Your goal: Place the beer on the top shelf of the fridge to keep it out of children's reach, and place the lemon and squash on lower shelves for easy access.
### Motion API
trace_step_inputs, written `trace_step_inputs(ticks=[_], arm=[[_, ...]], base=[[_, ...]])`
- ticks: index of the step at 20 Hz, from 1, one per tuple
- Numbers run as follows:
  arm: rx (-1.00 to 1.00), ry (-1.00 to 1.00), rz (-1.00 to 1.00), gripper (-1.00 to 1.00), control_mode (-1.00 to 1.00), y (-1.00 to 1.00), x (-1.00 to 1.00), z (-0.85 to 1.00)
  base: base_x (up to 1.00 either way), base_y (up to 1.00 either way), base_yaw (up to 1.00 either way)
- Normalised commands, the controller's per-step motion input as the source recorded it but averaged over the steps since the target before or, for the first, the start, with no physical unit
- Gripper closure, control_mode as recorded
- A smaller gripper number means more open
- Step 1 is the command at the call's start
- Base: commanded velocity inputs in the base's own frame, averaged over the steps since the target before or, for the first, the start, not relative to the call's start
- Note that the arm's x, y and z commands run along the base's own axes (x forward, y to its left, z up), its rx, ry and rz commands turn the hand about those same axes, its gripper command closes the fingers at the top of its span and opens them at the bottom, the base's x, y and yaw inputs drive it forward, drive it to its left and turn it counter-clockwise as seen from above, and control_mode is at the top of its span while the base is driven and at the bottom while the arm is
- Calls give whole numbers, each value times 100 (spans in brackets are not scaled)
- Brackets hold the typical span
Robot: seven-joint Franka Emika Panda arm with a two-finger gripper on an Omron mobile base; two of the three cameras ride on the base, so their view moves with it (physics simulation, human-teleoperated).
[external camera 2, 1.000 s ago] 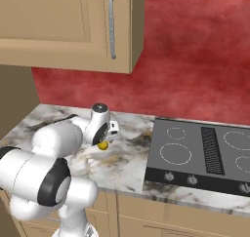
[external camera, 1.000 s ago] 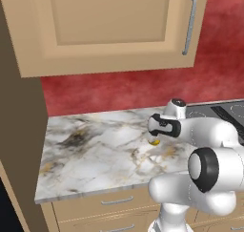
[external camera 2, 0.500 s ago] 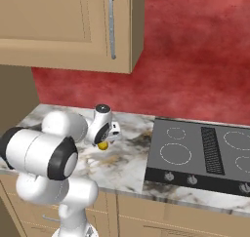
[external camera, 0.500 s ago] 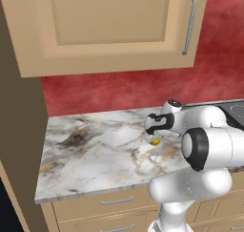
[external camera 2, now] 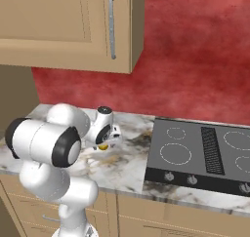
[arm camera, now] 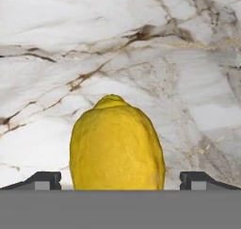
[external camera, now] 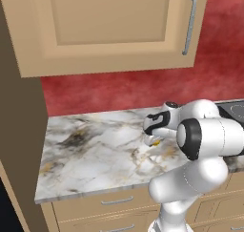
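The lemon (arm camera: 116, 150) is a bright yellow oval lying on the marble counter (arm camera: 56, 58). My gripper (arm camera: 117, 181) is open, with one dark fingertip on each side of the fruit and a gap to each. From the base cameras the white hand hangs low over the lemon (external camera: 155, 142), and my gripper (external camera: 153, 138) points down at it. The right base view shows the lemon (external camera 2: 103, 146) just under my gripper (external camera 2: 104, 143). The beer, the squash and the fridge are out of view.
A black cooktop (external camera 2: 195, 153) is set into the counter to the right of the lemon. A tan wall cupboard (external camera: 109, 26) hangs overhead, in front of a red backsplash (external camera: 119, 90). A tall wooden panel (external camera: 19, 131) closes off the counter's left end.
The hand has sunk a little and shifted slightly left, coming down around the lemon, and the elbow has swung. The jaws stayed open and the lemon has not moved.
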Motion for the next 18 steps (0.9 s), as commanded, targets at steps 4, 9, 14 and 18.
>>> trace_step_inputs(ticks=[4, 9, 14, 18], arm=[[0, 6, 0, -100, -100, 0, 0, -22], [0, 6, 0, -100, -100, 0, 0, -15], [0, 1, 0, -100, -100, 0, 7, -6], [0, 0, 0, -100, -100, 0, 1, -3]], base=[[0, 0, 0], [0, 0, 0], [0, 0, 0], [0, 0, 0]])
